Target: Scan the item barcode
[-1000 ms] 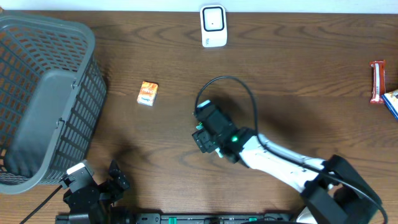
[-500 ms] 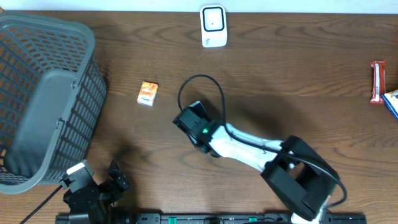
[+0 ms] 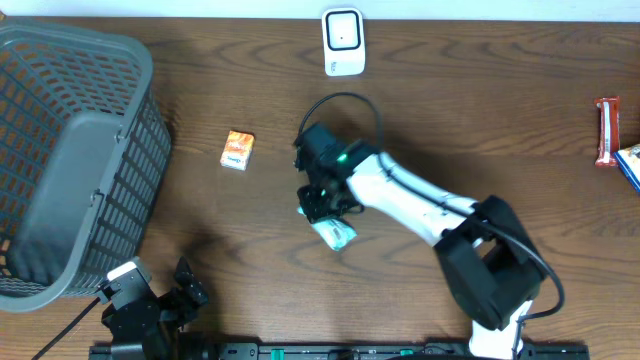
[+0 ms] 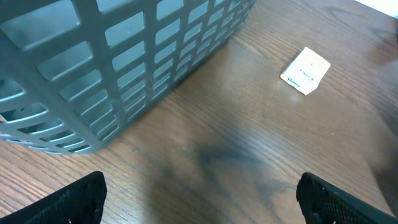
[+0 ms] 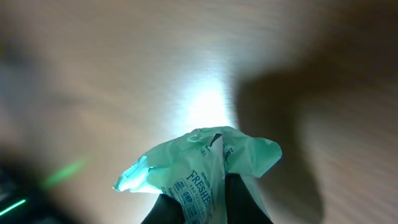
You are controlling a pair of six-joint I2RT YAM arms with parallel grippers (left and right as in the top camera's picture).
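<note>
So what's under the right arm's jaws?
A crumpled green packet, pinched by the shut jaws. Its gripped end is covered by them, and no barcode shows.

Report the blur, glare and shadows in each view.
Right wrist: motion-blurred wood, a bright glare patch on the table above the green packet, whose print is readable. Left wrist: sharp on the basket, soft dark shadow on the wood. Overhead: crisp but for the blurred right arm, evenly lit.
</note>
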